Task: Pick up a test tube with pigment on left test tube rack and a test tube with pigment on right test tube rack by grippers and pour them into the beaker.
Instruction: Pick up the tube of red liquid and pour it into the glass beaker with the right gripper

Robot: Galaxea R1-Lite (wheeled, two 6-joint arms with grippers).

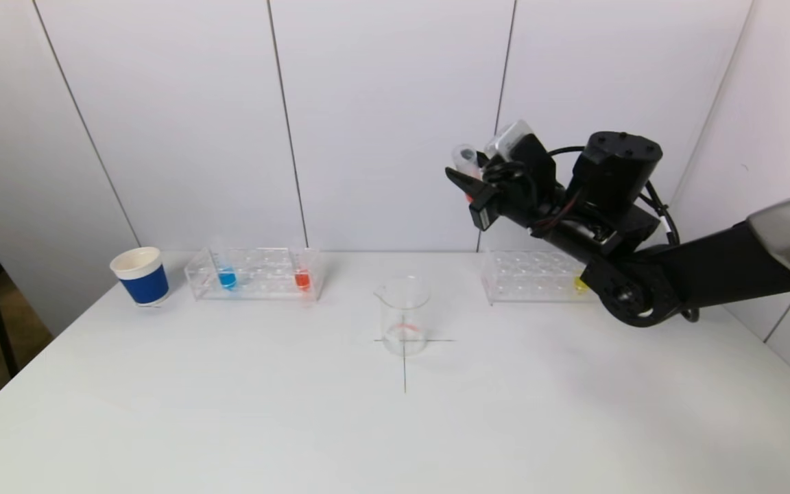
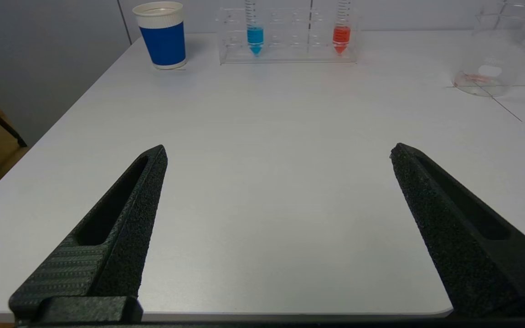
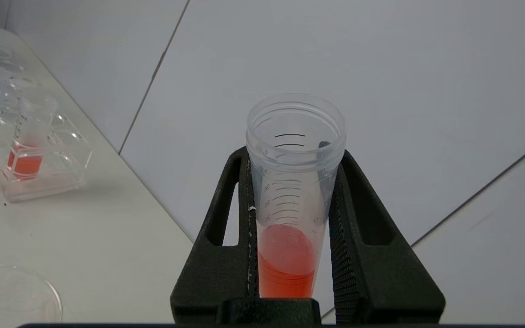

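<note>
Two racks (image 1: pixel 254 274) (image 1: pixel 535 276), four tubes (image 1: pixel 228 272) (image 1: pixel 302 272) (image 1: pixel 465 165) (image 1: pixel 579 282), one beaker (image 1: pixel 404 314) and one cup (image 1: pixel 140 275) are counted.

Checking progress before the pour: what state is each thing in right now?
Right pincer: shut on red tube, raised, uncapped, part full.
Left pincer: open, empty, low over the table.
Beaker: upright, almost empty.
Left rack: holds blue tube and orange-red tube, upright.
Paper cup: upright.

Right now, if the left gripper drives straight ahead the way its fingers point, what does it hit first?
Probably nothing soon: the open left gripper faces bare table. The left test tube rack is the first thing in line, though depth is unclear.
</note>
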